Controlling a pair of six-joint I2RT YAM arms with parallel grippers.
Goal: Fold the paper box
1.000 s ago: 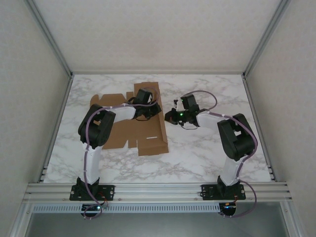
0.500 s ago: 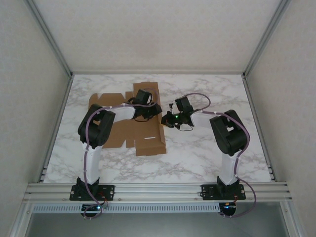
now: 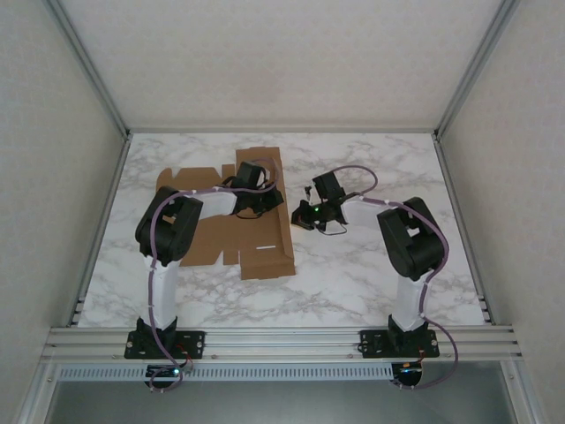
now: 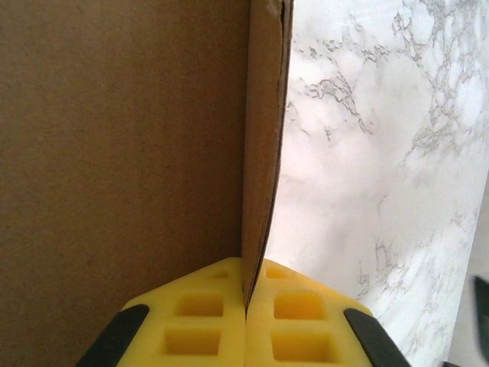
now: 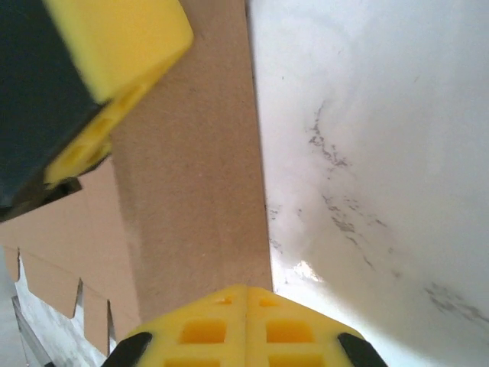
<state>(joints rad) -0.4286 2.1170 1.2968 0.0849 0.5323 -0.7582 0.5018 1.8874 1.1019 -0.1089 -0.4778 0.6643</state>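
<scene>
The left gripper (image 4: 246, 310) has its yellow pads pressed together on the thin edge of a raised side flap (image 4: 263, 153), which stands up the middle of the left wrist view. That flap belongs to the paper box (image 3: 260, 252), a plain brown die-cut cardboard sheet with slits and tabs. It lies flat on the white marble-patterned table (image 3: 371, 274), left of centre in the top view. The right gripper (image 5: 246, 310), at the bottom of its wrist view, has its pads together with no gap. Whether it nips the flap's edge or merely rests against it, I cannot tell. The sheet looks light and thin, and stiff only across its panels. It should hinge readily at the scored creases, yet slide on the smooth table and buckle if pinched mid-panel. The best holds are probably flap edges close to a crease, with the other gripper pinning the base panel.
</scene>
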